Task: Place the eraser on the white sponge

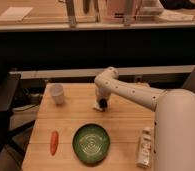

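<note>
1. Wooden counter (126,117) fills the lower half of the camera view. Behind it runs a dark wall under a pale ledge (91,25) with upright posts.
2. On the counter, a white cup (56,93) stands near the back left corner. An orange carrot (54,142) lies by the front left edge, a green plate (91,143) sits at the front middle, and a white bottle (144,147) lies toward the front right.
3. The robot's white arm (131,92) reaches in from the right and bends down to the middle of the counter's back half. The tool (102,103) is low there, right at the surface.
4. The white sponge (97,107) shows as a small pale block just under and left of the tool.
5. A small dark thing at the tool's tip, which I take for the eraser (105,104), touches or overlaps the sponge's right side.
6. Whether the tool is released or clenched, I cannot tell.
7. Judged from this, the carry looks done and the eraser is at its goal. What is left is a clean release, if not yet made, then lifting the tool away without dragging the eraser off.
</note>
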Motion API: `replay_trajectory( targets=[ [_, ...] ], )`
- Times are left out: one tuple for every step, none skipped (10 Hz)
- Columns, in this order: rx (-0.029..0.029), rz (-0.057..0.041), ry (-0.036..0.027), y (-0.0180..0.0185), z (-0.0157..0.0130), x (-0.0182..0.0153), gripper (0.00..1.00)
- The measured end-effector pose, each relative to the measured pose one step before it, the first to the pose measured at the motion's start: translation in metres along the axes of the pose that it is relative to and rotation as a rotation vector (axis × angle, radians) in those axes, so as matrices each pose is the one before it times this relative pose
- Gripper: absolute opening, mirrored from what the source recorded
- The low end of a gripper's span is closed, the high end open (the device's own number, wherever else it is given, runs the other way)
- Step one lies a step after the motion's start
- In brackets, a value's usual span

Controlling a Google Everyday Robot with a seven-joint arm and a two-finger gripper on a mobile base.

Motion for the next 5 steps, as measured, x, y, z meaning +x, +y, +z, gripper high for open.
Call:
replay_trajectory(
  targets=[
    [-0.00016,-0.00522,-0.00090,-0.00053,0.00026,0.00006,0.27],
    [-0.00016,-0.00282,-0.00081,-0.00029,0.00009,-0.00003,0.27],
    [0.00017,-0.00202,-0.00121,-0.00016,0.00015,-0.00017,0.27],
    [-0.00007,-0.00245,-0.00103,-0.00013,0.00008,-0.00012,0.27],
    [-0.00014,-0.00346,-0.00085,-0.00051,0.00006,0.00006,0.27]
  ],
)
